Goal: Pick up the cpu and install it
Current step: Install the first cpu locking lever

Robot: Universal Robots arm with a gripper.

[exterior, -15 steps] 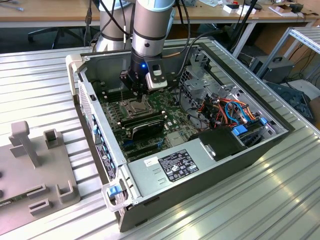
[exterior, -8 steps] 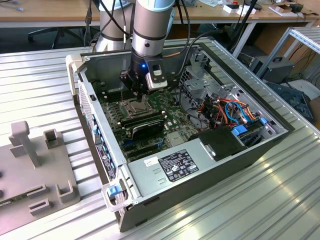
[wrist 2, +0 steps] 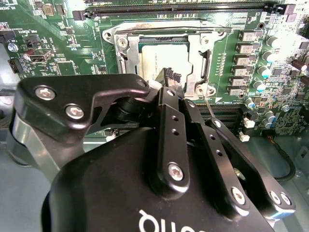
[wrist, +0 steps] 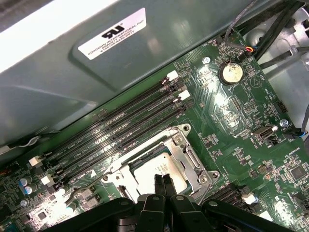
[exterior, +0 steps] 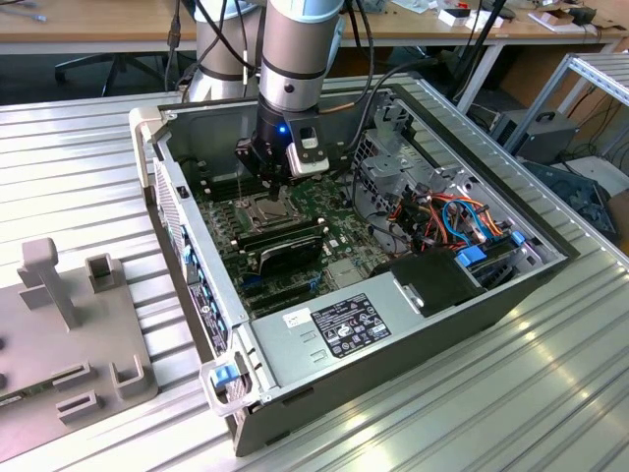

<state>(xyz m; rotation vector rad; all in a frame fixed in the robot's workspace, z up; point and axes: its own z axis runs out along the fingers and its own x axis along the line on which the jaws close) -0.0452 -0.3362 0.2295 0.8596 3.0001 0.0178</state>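
Silver-grey, the cpu lies flat within the metal socket frame on the green motherboard. Over it hangs the gripper, fingers clenched together with nothing between them; whether they touch the chip, I cannot tell. In the exterior view, black memory sticks sit at five o'clock from the socket, and a grey fixture lies at eight o'clock from the computer case.

This looks like a robotics lab: a ribbed silver aluminium worktop carries an open grey metal computer case and a grey plastic fixture plate, with a silver robot arm reaching into it and cable-strewn wooden desks beyond.
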